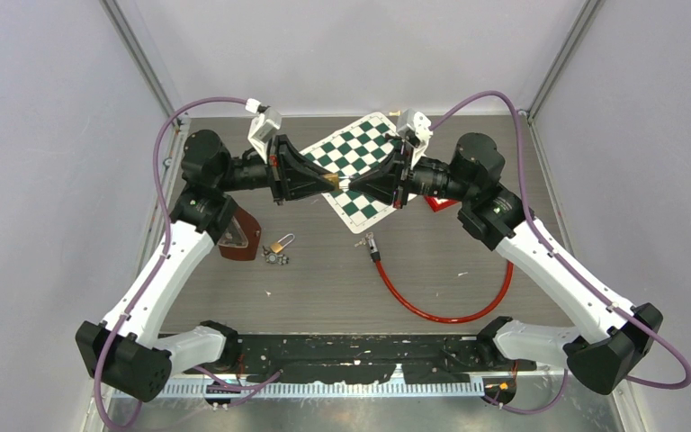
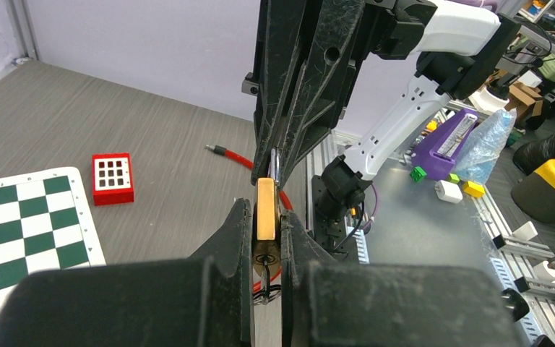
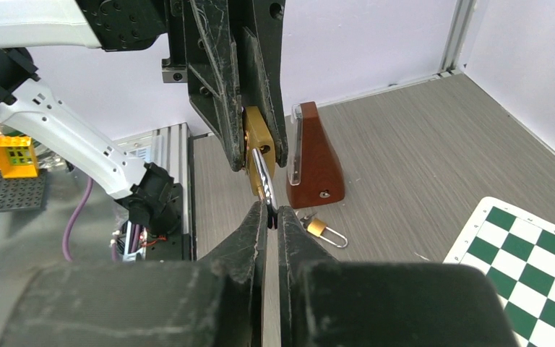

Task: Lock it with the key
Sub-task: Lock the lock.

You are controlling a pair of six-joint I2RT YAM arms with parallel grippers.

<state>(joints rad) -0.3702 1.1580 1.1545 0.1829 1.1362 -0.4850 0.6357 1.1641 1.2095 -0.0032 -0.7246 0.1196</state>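
Both grippers meet in the air over the chessboard. My left gripper [image 1: 331, 183] [image 2: 265, 217] is shut on the body of a brass padlock [image 2: 266, 210] [image 3: 254, 141]. A key [image 2: 265, 269] sits in the padlock's keyhole, and its ring hangs between the left fingers. The padlock's silver shackle [image 3: 262, 179] points at my right gripper [image 1: 354, 184] [image 3: 272, 215], which is shut on the shackle's end. From the top view the padlock is almost hidden between the two sets of fingers.
A second small padlock with keys [image 1: 279, 246] [image 3: 323, 230] lies on the table by a brown wedge-shaped case [image 1: 239, 236] [image 3: 315, 163]. A red cable [image 1: 432, 308] curls at front right. The chessboard [image 1: 360, 148] and a red block [image 2: 111, 178] lie below.
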